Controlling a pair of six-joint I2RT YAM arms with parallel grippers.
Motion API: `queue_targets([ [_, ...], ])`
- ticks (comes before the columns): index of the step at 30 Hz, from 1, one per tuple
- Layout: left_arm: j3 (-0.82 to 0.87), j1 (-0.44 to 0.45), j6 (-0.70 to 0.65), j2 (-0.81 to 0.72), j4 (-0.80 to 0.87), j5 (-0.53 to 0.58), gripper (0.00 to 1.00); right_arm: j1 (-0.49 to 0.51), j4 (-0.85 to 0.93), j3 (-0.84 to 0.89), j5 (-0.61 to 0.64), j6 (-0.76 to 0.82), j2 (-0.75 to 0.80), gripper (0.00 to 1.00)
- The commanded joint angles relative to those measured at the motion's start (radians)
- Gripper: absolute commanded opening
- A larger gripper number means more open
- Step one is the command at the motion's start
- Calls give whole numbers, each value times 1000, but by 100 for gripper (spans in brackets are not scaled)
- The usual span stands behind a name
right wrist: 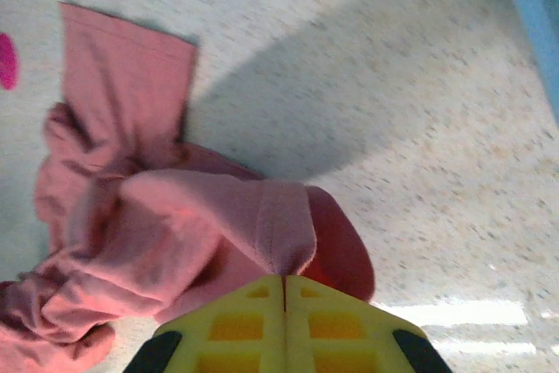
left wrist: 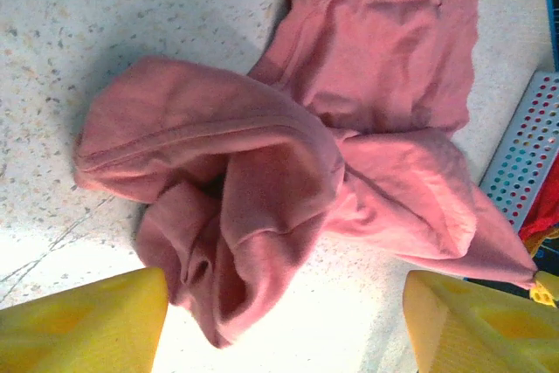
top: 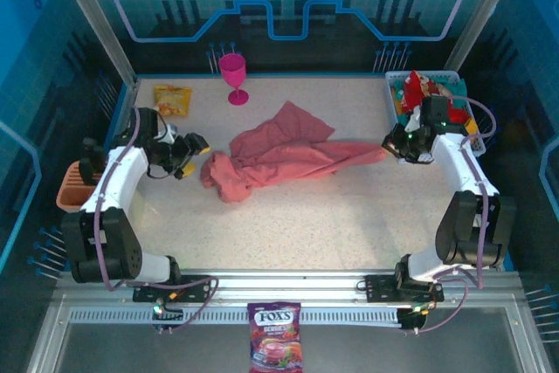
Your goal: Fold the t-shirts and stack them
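Note:
A salmon-pink t-shirt (top: 279, 159) lies crumpled and stretched across the middle of the table. My right gripper (top: 390, 148) is shut on its right end. In the right wrist view the closed gripper (right wrist: 284, 284) pinches a fold of the pink t-shirt (right wrist: 175, 216). My left gripper (top: 196, 150) stands open at the shirt's bunched left end. In the left wrist view its yellow fingers (left wrist: 87, 325) are wide apart, and the pink t-shirt's (left wrist: 288, 163) bunched end lies on the table beyond them, not pinched. A red t-shirt (top: 419, 89) with white print sits in the basket at the back right.
The blue-and-white basket (top: 395, 85) stands at the back right, close behind my right arm. At the back stand a magenta goblet (top: 233, 76) and an orange-yellow snack packet (top: 172, 98). An orange bin (top: 74, 189) hangs off the left edge.

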State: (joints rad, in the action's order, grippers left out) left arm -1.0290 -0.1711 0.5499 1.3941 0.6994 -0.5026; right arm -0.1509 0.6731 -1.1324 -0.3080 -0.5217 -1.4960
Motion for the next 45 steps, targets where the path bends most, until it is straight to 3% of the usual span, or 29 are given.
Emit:
queue_targets([
  [1,68,-6,-13,-8,25,21,68,-42,-32,41,66,-29,26,0],
  [4,139,17,5,-58,18,59,48,-45,-18,5,80,-17,-2,0],
  [5,158,40,16,-78,6,81,46,-45,-10,-5,73,-14,-16,0],
  [9,207,194,67,-114,-29,174,51,-45,-16,-21,34,-14,-49,0],
  [15,334,379,222,-146,-239,269,57,-43,-28,-10,14,-23,-41,0],
  [18,326,434,255,-89,-335,291,54,-37,-22,-17,2,-23,-49,0],
  [20,263,441,255,-16,-322,277,35,-29,-19,-21,4,-24,-49,0],
  [22,186,464,274,35,-315,257,7,-26,-25,-18,5,-29,-44,0],
  [23,144,478,290,49,-303,259,0,-25,-27,-18,1,-31,-42,0],
  [27,-48,567,317,150,-317,290,3,-22,-32,-15,-3,-33,-37,0],
  [32,-261,590,331,404,-358,213,2,-22,-42,-6,-9,-31,-42,0],
  [35,-334,601,325,477,-344,192,32,-22,-31,-6,-3,-19,-39,0],
  [39,-368,596,254,428,-251,239,51,-21,-48,11,-25,-22,-34,0],
  [45,-381,541,113,275,-91,228,51,-9,-51,11,-38,-9,-41,0],
])
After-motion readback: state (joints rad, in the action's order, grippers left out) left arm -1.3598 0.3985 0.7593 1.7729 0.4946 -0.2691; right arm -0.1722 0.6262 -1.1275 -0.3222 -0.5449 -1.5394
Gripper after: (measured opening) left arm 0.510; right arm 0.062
